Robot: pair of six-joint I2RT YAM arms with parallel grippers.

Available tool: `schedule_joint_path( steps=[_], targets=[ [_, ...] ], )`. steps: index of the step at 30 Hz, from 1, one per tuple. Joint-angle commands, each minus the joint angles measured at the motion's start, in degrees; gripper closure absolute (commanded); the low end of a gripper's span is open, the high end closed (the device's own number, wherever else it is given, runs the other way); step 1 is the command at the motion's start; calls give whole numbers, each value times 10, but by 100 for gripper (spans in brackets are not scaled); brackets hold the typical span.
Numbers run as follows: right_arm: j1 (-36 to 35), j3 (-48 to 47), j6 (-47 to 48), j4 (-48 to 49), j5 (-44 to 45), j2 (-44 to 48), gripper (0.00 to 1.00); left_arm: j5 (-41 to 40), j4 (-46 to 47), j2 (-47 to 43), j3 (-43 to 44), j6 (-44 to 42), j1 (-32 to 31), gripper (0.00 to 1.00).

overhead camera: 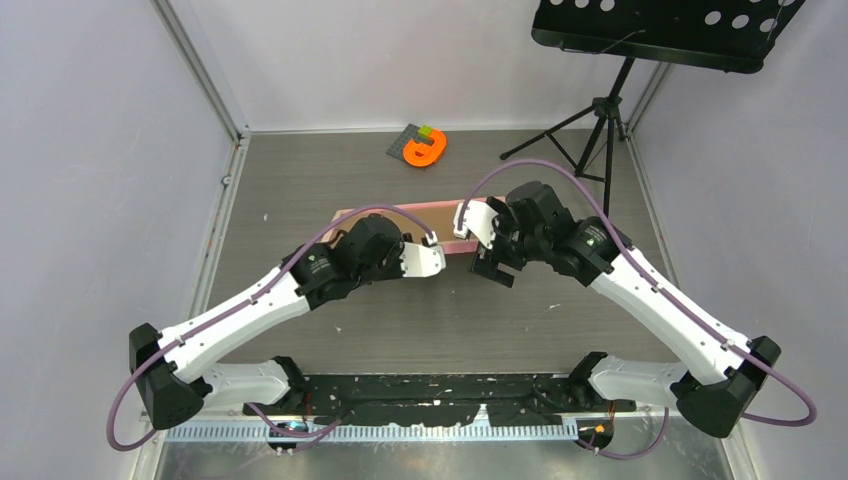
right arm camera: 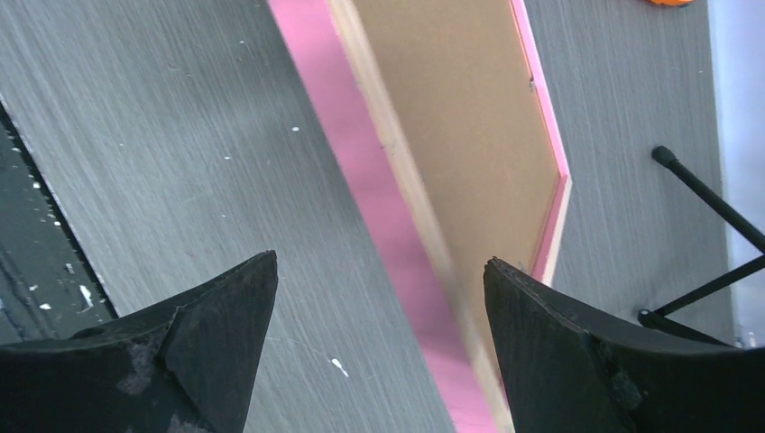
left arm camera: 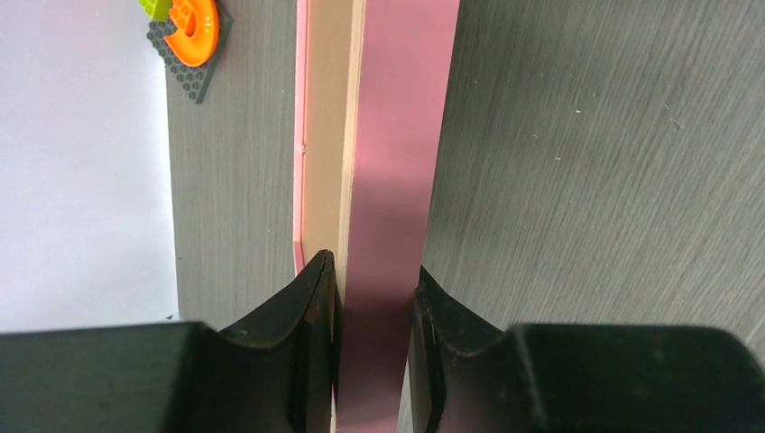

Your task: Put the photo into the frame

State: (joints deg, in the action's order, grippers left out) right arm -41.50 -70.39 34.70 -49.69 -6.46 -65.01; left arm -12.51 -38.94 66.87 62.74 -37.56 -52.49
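Note:
The pink frame [overhead camera: 400, 208] is held up above the middle of the table, with a plain brown backing board [overhead camera: 435, 218] in its back. My left gripper [overhead camera: 436, 245] is shut on the frame's near rail. In the left wrist view the pink rail [left arm camera: 401, 135] runs between both black fingers [left arm camera: 316, 307], which touch it on either side, and the board [left arm camera: 325, 135] lies just beyond. My right gripper [overhead camera: 480, 248] hovers open over the frame's right end. In the right wrist view its jaws stand wide apart above the pink rail [right arm camera: 361, 171] and the board [right arm camera: 460, 117]. The photo is out of view.
An orange ring toy on a grey studded plate [overhead camera: 424, 147] sits at the back centre, also seen in the left wrist view [left arm camera: 191, 27]. A black music stand's tripod [overhead camera: 600, 120] stands at the back right. White walls enclose three sides. A black strip [overhead camera: 440, 390] runs along the near edge.

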Motion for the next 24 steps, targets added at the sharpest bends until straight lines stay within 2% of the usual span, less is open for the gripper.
schedule_joint_path(
  steps=[1, 12, 24],
  targets=[
    [-2, -37, 39, 17, 39, -11, 9, 14, 2, -22, 26, 11, 1, 100],
    [-7, -33, 64, 31, 31, -30, 9, 29, -9, -41, 24, 2, 1, 100],
    [-15, 34, 84, 122, 14, -16, 14, 63, -25, -63, 22, -1, 7, 100]
  ],
)
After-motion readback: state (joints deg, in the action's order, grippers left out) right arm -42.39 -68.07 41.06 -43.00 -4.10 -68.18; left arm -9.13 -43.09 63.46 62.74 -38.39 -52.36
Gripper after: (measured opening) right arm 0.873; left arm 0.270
